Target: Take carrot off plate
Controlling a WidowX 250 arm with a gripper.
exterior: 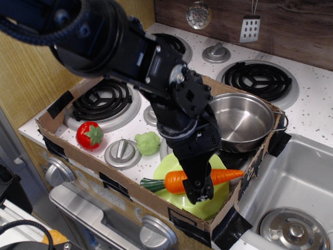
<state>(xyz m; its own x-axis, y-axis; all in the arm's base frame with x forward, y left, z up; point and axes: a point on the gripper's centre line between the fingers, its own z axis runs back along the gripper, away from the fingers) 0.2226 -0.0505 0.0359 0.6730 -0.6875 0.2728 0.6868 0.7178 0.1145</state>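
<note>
Counted in view: one carrot (177,180), one plate (210,204), one tomato (89,135), one pot (243,122), four burners, three stovetop knobs, one small green vegetable (148,142).

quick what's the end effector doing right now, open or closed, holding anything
End effector: down over the middle of the carrot, which lies on the plate. Whether it is open or closed on the carrot cannot be told from this view.

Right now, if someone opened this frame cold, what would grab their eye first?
The big black arm sweeps in from the upper left, its hand down over the middle of the orange carrot. The carrot lies across the lime-green plate at the front of the cardboard tray. Behind it sits a steel pot, and a red tomato lies to the left.
</note>
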